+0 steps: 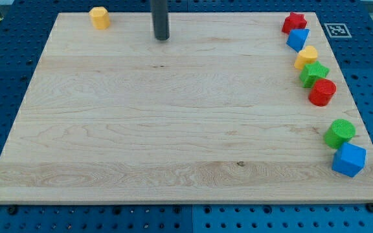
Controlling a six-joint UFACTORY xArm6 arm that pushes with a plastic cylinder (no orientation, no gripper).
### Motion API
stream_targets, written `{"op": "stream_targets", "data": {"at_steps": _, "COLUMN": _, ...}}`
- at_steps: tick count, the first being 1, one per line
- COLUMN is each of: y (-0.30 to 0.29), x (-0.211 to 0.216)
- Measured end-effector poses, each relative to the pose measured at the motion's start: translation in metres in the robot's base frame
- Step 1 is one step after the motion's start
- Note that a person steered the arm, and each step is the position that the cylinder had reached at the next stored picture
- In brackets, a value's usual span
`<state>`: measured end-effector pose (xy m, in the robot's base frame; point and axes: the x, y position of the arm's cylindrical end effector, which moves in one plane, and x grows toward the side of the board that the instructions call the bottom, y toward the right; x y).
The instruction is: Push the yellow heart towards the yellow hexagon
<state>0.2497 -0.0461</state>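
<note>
The yellow hexagon (99, 17) sits at the view's top left corner of the wooden board (173, 129). The yellow heart (306, 57) sits near the view's right edge, between a blue block (297, 39) above it and a green star (314, 74) below it. My tip (162, 37) stands near the view's top edge, right of the yellow hexagon and far left of the yellow heart, touching no block.
A red star (294, 22) lies at the view's top right. A red cylinder (322, 92), a green cylinder (339, 133) and a blue cube (349, 160) follow down the right edge. A blue pegboard surrounds the board.
</note>
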Motion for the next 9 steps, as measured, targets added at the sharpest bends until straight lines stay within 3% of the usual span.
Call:
{"op": "stream_targets", "data": {"at_steps": 1, "y": 0.021, "x": -0.052}}
{"op": "stream_targets", "data": {"at_steps": 2, "y": 0.091, "x": -0.056}}
{"op": "stream_targets", "data": {"at_steps": 4, "y": 0.295, "x": -0.051}}
{"op": "stream_targets", "data": {"at_steps": 5, "y": 0.354, "x": -0.004}}
{"op": "stream_targets", "data": {"at_steps": 6, "y": 0.350, "x": 0.073}}
{"op": "stream_targets", "data": {"at_steps": 7, "y": 0.332, "x": 0.101}}
{"op": "stream_targets", "data": {"at_steps": 9, "y": 0.299, "x": 0.110}}
